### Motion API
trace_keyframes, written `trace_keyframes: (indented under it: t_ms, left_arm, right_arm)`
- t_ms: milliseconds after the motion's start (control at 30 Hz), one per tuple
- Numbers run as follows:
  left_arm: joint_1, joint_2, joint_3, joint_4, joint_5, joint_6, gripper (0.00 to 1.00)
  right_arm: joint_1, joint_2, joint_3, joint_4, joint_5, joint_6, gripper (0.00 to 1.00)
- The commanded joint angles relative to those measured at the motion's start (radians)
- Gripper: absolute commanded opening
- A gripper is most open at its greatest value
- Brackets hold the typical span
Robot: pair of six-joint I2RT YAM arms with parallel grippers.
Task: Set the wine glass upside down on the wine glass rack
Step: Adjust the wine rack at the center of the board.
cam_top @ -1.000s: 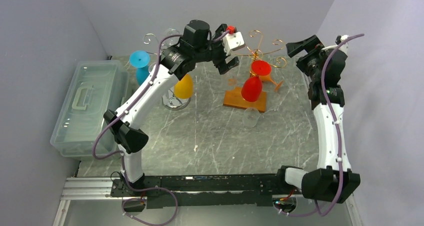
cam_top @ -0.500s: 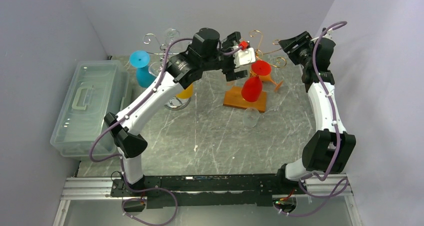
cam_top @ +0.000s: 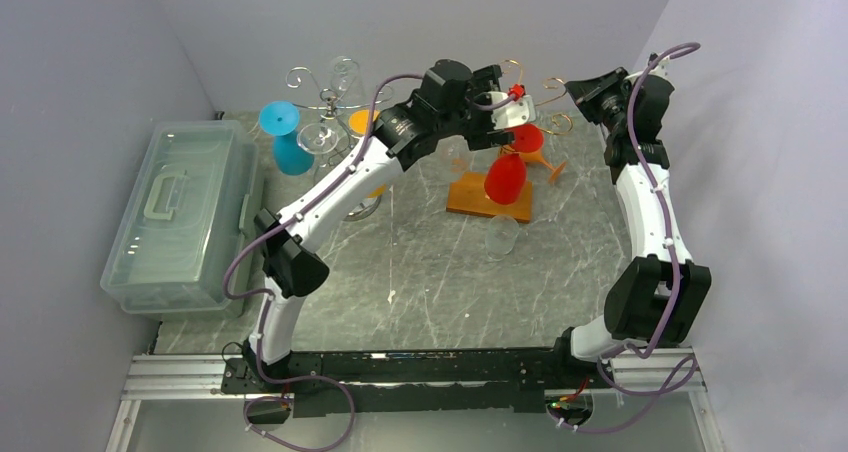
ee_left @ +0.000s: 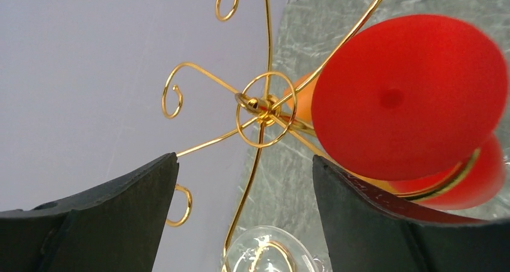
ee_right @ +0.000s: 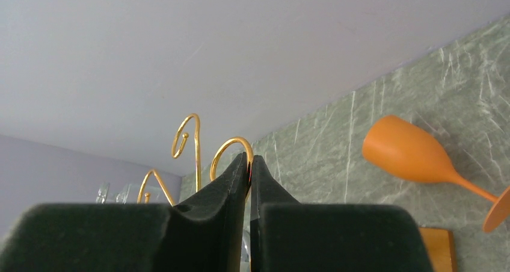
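Got a gold rack point(ee_left: 254, 104) far-centre, red wine glass point(cam_top: 505, 177) hanging off it: foot up, bowl down, long axis vertical. Also got left claw point(ee_left: 245, 160) spread wide by the rack top, right claw point(ee_right: 249, 163) pinched onto a hook point(ee_right: 231, 142).

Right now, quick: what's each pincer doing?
Left pincer: open, empty.
Right pincer: closed on a gold rack hook.

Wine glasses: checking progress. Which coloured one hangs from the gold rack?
The red wine glass, hanging upside down; the orange wine glass lies on the table.
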Motion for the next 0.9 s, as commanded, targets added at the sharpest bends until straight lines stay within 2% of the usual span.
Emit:
trace_keyframes:
  t_ms: [0, 233, 467, 733, 867]
  left_arm:
    - [-0.002, 0.008, 0.043, 0.037, -0.058, 0.026, 0.87]
    - [0.004, 0.083, 0.127, 0.037, -0.119, 0.034, 0.85]
    - [0.022, 0.134, 0.171, 0.043, -0.128, 0.037, 0.85]
    - [0.05, 0.122, 0.154, 0.089, -0.121, 0.004, 0.85]
    - [0.062, 0.115, 0.164, 0.087, -0.091, 0.019, 0.85]
  right_arm:
    - [0.0, -0.029, -0.005, 0.071, -0.015, 0.014, 0.05]
    - [0.005, -0.064, -0.037, 0.041, 0.013, 0.002, 0.0]
    - [0.013, -0.115, -0.08, 0.013, 0.055, -0.007, 0.0]
    - [0.013, -0.092, -0.034, -0.095, 0.122, -0.032, 0.0]
    - [0.013, -0.113, -0.065, -0.123, 0.167, -0.033, 0.0]
